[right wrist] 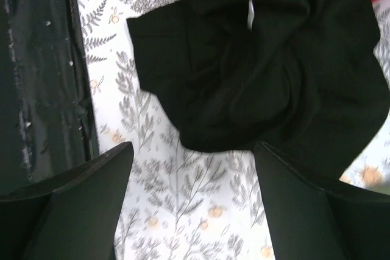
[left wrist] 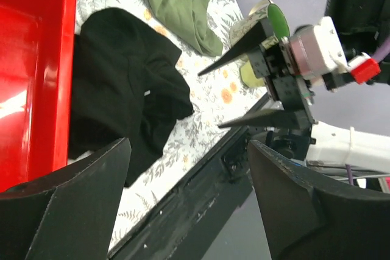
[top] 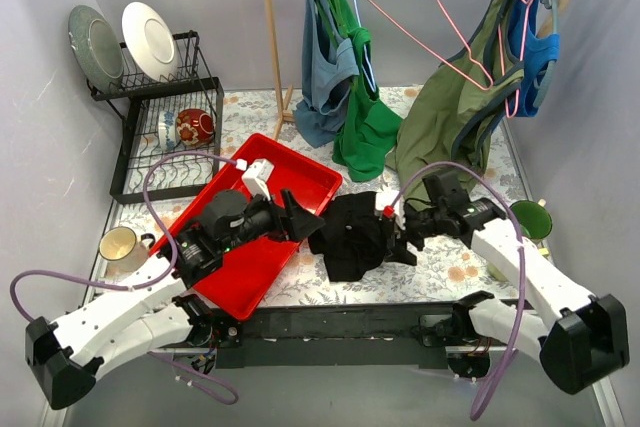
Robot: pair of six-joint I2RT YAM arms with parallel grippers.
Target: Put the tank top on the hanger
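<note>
The black tank top (top: 350, 234) lies crumpled on the floral tablecloth at the centre, between my two grippers. The pink wire hanger (top: 425, 22) hangs empty from the rail at the back. My left gripper (top: 308, 218) is open and empty at the top's left edge, over the red tray's right side. My right gripper (top: 402, 239) is open and empty at the top's right edge. In the left wrist view the top (left wrist: 122, 77) lies ahead of my open left gripper (left wrist: 189, 144). In the right wrist view the top (right wrist: 268, 65) lies just beyond my open right gripper (right wrist: 192, 147).
A red tray (top: 295, 169) lies left of the top. A dish rack (top: 165, 117) with plates and a mug (top: 122, 247) stand at left. Blue-grey, bright green (top: 365, 127), olive green (top: 450, 107) and blue tops hang at the back. A green cup (top: 530, 219) stands at right.
</note>
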